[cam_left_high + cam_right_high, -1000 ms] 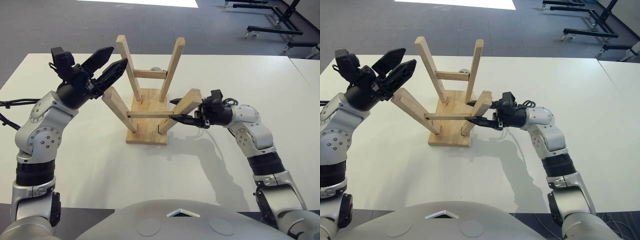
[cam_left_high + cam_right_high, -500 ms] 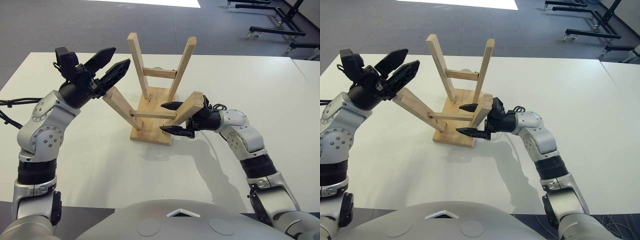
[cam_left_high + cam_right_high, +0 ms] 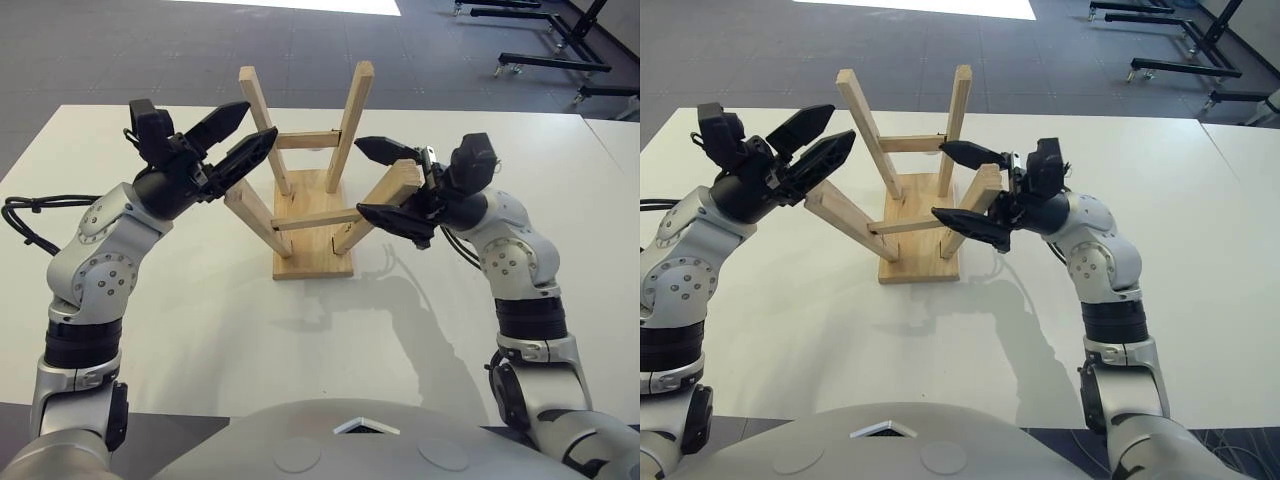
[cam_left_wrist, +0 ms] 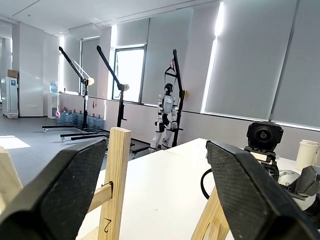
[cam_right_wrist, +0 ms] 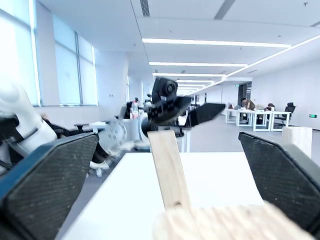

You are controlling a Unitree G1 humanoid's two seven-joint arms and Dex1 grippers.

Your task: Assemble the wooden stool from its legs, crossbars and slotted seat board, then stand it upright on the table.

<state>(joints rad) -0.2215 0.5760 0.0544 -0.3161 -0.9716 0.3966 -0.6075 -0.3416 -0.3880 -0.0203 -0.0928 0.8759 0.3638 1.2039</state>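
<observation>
The wooden stool lies upside down on the white table [image 3: 150, 300], its seat board [image 3: 312, 262] flat and its legs pointing up. Two back legs [image 3: 258, 125] stand nearly upright, joined by a crossbar [image 3: 306, 140]. The front legs splay outward, linked by a second crossbar [image 3: 316, 218]. My left gripper [image 3: 238, 140] hangs open just above the tip of the front left leg [image 3: 250, 208]. My right gripper [image 3: 372, 180] is open wide, with the upper end of the front right leg [image 3: 398, 183] between its fingers [image 5: 45, 185].
Bare table top lies in front of the stool and to both sides. Beyond the far edge is grey floor with black wheeled frames [image 3: 545, 60]. The left arm's cable [image 3: 25, 215] trails over the left table edge.
My right gripper has risen from low on the front right leg to its upper end, fingers spread wider. The stool has turned slightly. The left gripper stays open by the front left leg.
</observation>
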